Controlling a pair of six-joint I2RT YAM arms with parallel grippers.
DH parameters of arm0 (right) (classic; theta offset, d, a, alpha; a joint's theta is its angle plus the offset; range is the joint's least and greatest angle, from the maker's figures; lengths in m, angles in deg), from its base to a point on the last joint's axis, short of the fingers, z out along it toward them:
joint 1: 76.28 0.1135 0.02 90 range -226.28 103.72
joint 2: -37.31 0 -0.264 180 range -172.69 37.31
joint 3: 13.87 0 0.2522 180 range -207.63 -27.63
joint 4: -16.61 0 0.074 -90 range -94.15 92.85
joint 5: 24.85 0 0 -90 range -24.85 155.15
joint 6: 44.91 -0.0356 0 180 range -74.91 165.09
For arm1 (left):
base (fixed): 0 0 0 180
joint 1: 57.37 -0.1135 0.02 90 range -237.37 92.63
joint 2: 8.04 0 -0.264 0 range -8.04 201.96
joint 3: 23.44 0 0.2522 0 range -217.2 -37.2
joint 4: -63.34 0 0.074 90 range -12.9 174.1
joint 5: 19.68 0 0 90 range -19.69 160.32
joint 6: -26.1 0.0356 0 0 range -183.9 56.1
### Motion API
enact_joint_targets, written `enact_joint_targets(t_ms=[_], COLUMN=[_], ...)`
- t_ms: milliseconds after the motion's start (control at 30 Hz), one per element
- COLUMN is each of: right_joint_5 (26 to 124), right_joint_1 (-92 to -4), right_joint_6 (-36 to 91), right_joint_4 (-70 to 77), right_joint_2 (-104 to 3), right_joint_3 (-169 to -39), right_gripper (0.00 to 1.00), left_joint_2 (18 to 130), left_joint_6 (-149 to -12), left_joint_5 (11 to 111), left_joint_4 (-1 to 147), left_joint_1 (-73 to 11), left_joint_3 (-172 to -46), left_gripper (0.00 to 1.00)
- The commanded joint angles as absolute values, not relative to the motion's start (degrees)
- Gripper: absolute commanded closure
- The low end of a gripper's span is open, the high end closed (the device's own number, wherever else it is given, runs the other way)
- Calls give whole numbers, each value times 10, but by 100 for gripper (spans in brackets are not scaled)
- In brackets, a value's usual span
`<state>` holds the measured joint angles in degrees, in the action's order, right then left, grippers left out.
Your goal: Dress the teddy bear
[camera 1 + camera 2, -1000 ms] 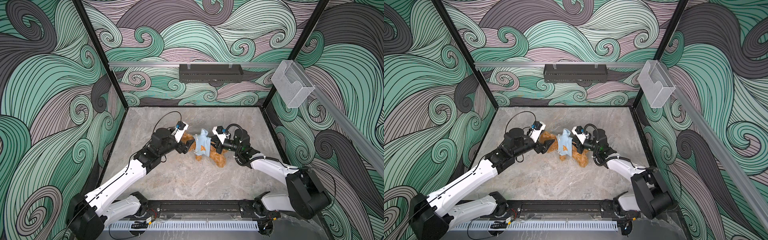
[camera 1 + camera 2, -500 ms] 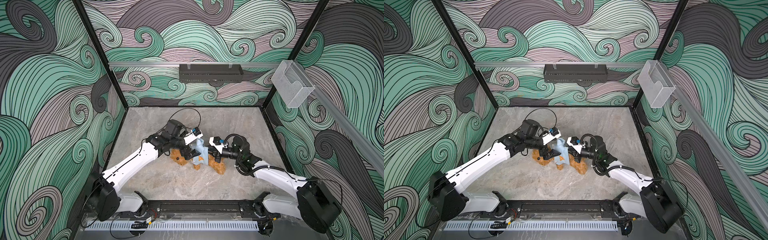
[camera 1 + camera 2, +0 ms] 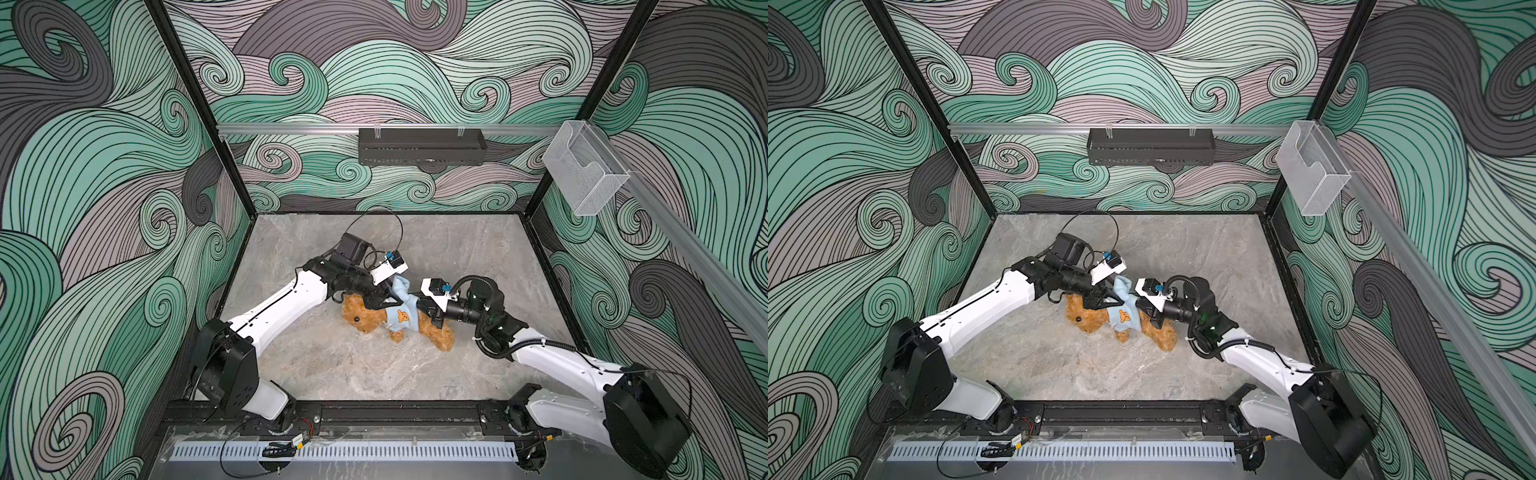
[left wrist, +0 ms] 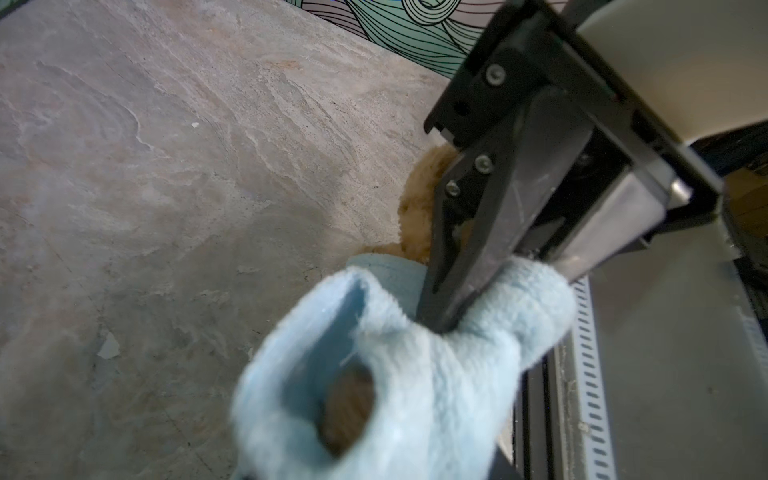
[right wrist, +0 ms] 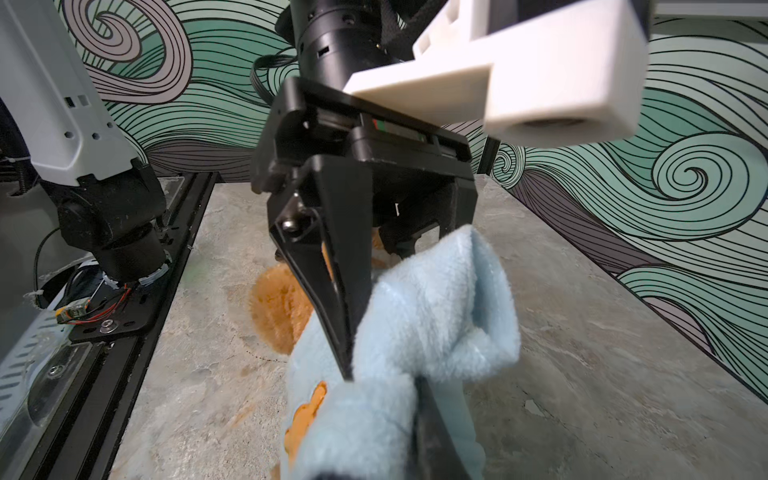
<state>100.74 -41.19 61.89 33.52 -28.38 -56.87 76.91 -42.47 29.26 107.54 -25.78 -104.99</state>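
Although both arms crowd the middle of the worktop (image 3: 332, 374), the teddy bear (image 3: 365, 319) is plain in both top views. It lies on the stone-patterned surface with its long axis running side to side, head toward the left arm and legs toward the right arm. Its light blue shirt (image 3: 401, 319) covers the torso with the bear-face patch showing, and one sleeve (image 3: 400, 286) stands up clear of the body on the far side. The left claw (image 4: 440, 322) is half open and closing on the fabric beside that sleeve, so the bear lies directly below it, at shoulder level. The right claw (image 3: 422, 309) sits at the shirt's hem, toward the legs. Only one of its fingers (image 5: 434, 440) shows clearly in the right wrist view, buried in the pile, but the claw is nearly closed and grips the shirt. The left arm is judged the nearer to the sleeve. Brown fur (image 4: 349, 399) shows through the sleeve opening and is probably the bear's arm, though blur forbids certainty. In the top views the claws hide the far arm and shoulder. Seating that limb through the sleeve appears to be the step outstanding.
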Motion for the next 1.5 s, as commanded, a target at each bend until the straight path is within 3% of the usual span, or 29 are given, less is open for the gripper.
enact_joint_targets(t_ms=[0, 100, 267, 533, 567, 867, 1100, 1267, 1467], right_joint_5=[993, 926, 859, 989, 996, 1012, 897, 882, 891], right_joint_1=[-406, -406, -407, -406, -405, -385, -381, -383, -396], right_joint_6=[648, 654, 627, 550, 546, 581, 594, 599, 602], right_joint_4=[356, 312, 235, 178, 179, 186, 200, 237, 278], right_joint_2=[-248, -216, -178, -218, -226, -300, -325, -353, -363], right_joint_3=[-558, -546, -545, -624, -633, -664, -651, -636, -615], right_gripper=[74, 58, 35, 1, 1, 1, 7, 21, 53], left_joint_2=[766, 745, 695, 633, 633, 626, 619, 601, 589], left_joint_6=[-448, -447, -418, -362, -354, -360, -362, -367, -379], left_joint_5=[278, 287, 322, 440, 456, 485, 466, 437, 434], left_joint_4=[1064, 1043, 976, 880, 889, 871, 877, 877, 875], left_joint_1=[-276, -284, -284, -251, -243, -211, -204, -204, -205], left_joint_3=[-1062, -1048, -998, -926, -928, -913, -905, -896, -883], left_gripper=[68, 79, 87, 89, 89, 90, 90, 90, 88])
